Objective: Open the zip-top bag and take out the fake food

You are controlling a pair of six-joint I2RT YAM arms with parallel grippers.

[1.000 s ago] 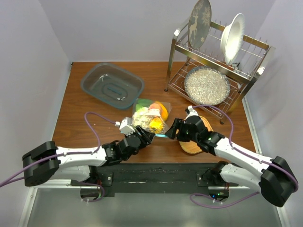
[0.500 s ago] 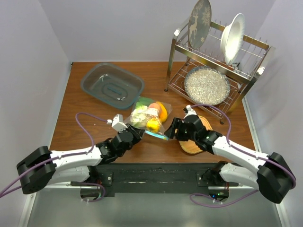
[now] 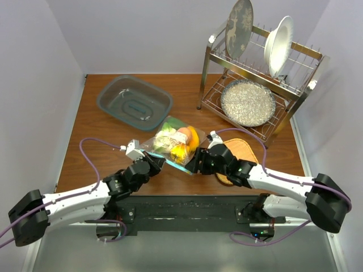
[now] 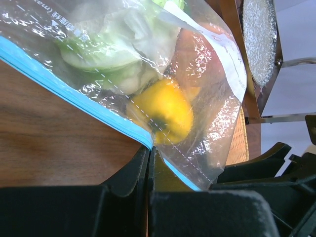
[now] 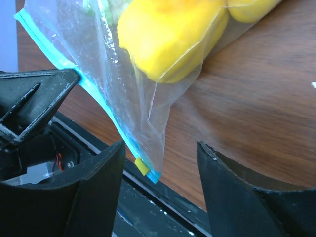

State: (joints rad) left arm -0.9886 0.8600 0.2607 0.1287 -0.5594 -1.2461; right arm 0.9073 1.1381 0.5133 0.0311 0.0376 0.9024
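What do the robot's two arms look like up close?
The left arm and right arm are slim, with white shells and black joints. A purple cable loops along each. The left end effector and right end effector are black, each with two wedge-shaped fingers.

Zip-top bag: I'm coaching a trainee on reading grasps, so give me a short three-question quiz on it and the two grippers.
1. True or false: the left gripper is shut on the zip-top bag's blue zip strip.
2. Choose one: the right gripper's jaws are A) shut on the bag, B) open, one on each side of the bag's corner, C) holding a plate.
3. Fill in: the yellow fake food lies ____ the bag.
Key: 1 true; 2 B; 3 inside.
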